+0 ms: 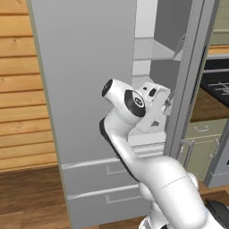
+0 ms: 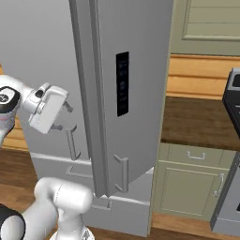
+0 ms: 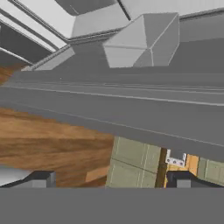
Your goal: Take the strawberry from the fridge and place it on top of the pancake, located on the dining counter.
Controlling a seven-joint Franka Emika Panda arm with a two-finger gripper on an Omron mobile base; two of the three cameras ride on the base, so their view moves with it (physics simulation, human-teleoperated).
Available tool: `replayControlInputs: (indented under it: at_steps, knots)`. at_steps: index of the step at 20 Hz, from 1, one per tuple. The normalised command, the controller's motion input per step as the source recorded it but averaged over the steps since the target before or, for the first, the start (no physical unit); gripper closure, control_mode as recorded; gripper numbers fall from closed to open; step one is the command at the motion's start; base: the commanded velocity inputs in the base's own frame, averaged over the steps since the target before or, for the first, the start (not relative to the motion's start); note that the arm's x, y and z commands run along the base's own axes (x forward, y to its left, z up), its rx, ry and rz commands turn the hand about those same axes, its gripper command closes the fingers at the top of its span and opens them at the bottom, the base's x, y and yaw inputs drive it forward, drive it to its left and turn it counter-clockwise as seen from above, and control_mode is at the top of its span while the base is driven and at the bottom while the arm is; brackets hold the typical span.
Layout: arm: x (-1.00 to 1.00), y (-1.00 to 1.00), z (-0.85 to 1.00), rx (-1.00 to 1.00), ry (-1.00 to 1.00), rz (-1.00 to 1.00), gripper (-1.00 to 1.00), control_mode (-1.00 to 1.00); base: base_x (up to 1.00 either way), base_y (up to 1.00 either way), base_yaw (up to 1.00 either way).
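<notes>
The tall grey fridge (image 1: 89, 89) stands right in front of me. Its right door (image 2: 136, 93), the one with the black panel, is swung partly open. White shelves (image 1: 152, 49) show through the gap. My gripper (image 1: 166, 107) hangs at the edge of that opening, between the closed left door and the open door. In the right base view the gripper (image 2: 63, 117) points at the fridge front. In the hand view the gripper (image 3: 111, 180) is open with nothing between its fingers. The strawberry, the pancake and the dining counter are out of view.
Pale green cabinets (image 2: 187, 183) under a brown countertop (image 2: 197, 122) stand right of the fridge, with a dark stove (image 1: 219, 85) beyond. A wooden plank wall (image 1: 18, 89) is on the left. Two fridge drawers (image 1: 103, 179) sit low above the wood floor (image 1: 27, 197).
</notes>
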Motion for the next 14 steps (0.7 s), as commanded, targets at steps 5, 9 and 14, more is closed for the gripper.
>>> replayControlInputs:
  at_steps: [5, 9, 14]
  knots:
    - [0.77, -0.43, -0.1, -0.2, 0.4, -0.07, -1.0, -1.0, 0.0, 0.0, 0.0]
    - [0.43, -0.47, 0.0, -0.07, 0.2, -0.03, -1.0, -1.0, 0.0, 0.0, 0.0]
    - [0.07, -0.35, 0.0, 0.0, 0.03, 0.0, -1.0, -1.0, 0.0, 0.0, 0.0]
